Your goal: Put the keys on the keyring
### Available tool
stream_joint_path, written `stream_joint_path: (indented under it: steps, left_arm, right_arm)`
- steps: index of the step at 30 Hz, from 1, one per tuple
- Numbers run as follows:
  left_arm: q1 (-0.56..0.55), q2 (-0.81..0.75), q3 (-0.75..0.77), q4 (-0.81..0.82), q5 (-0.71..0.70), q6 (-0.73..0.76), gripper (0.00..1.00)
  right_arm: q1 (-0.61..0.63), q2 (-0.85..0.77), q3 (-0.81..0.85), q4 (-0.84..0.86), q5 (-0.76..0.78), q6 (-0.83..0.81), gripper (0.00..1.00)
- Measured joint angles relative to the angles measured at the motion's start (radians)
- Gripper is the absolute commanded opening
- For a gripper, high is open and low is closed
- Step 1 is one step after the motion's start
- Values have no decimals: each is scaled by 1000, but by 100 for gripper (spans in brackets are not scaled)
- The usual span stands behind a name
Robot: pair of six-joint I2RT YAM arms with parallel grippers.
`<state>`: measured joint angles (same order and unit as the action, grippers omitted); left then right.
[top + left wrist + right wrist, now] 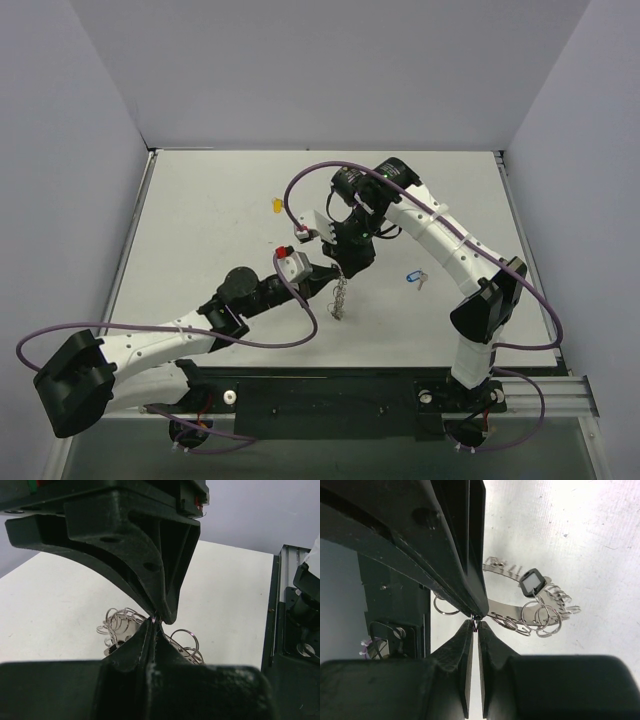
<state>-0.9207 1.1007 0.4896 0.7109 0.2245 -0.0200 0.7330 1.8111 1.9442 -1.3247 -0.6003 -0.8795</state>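
The silvery keyring (341, 298) hangs as a chain below both grippers at the table's middle. My left gripper (333, 270) and right gripper (349, 262) meet tip to tip, the left pinching a small wire ring of it, the right opening to let go. In the left wrist view my shut fingertips (154, 622) touch the other gripper's tip, with ring loops (119, 624) behind. In the right wrist view my gripper (475, 625) is slightly open; the keyring's band (540, 616) carries a small black tag (532, 582). The blue key (414, 279) lies to the right and the yellow key (276, 206) to the far left. The green key is out of view.
White table (200, 250) with grey walls around it. A black and metal rail (330, 395) with the arm bases runs along the near edge. Purple cables (300, 200) loop off both arms.
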Motion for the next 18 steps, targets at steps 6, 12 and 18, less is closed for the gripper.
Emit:
stream_joint_path:
  steps: [6,12,18]
  left_arm:
    - [-1,0,-35,61,1,-28,0]
    - [-2,-5,-77,105,0,-51,0]
    - [-2,-21,-101,148,-13,-77,0]
  right_arm:
    - [0,-2,-14,5,-21,1,9]
    - [-7,-3,-31,8,-45,5,15]
    - [-19,-5,-39,8,-69,8,22]
